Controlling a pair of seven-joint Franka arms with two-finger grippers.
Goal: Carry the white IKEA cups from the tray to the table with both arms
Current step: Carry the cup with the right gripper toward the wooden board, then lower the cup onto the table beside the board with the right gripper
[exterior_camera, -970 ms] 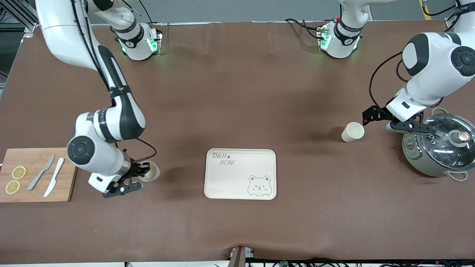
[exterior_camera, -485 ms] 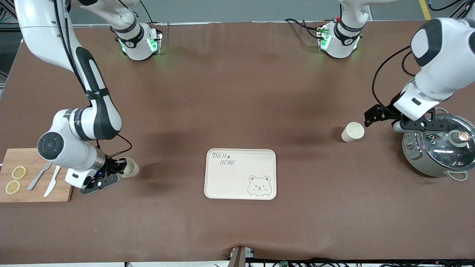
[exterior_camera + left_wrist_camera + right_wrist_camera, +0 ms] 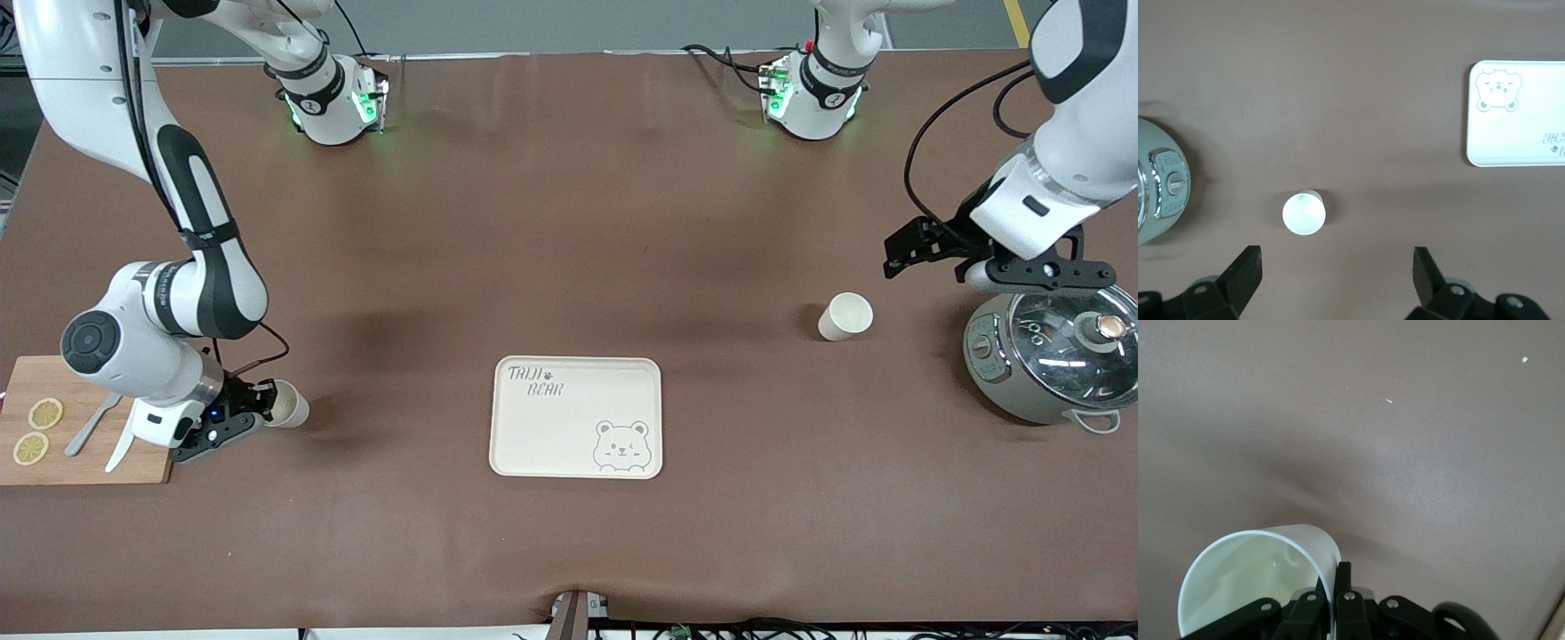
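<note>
One white IKEA cup [image 3: 845,316] stands upright on the brown table between the bear-printed tray [image 3: 569,431] and the grey-green pot [image 3: 1036,378]. It also shows in the left wrist view [image 3: 1303,213]. My left gripper [image 3: 900,253] [image 3: 1338,257] is open and empty, up in the air over the table beside that cup. My right gripper [image 3: 265,407] is shut on the rim wall of the second white cup [image 3: 289,405], which is held about upright over the table beside the cutting board. The right wrist view shows one finger inside this cup [image 3: 1251,580] and one outside [image 3: 1336,580].
A wooden cutting board [image 3: 80,391] with two knives and lemon slices lies at the right arm's end. The lidded pot also shows in the left wrist view [image 3: 1155,180], as does the tray [image 3: 1518,133].
My right gripper has carried its cup away from the tray, toward the cutting board. My left gripper has drawn away from the standing cup, toward the bases, still open.
</note>
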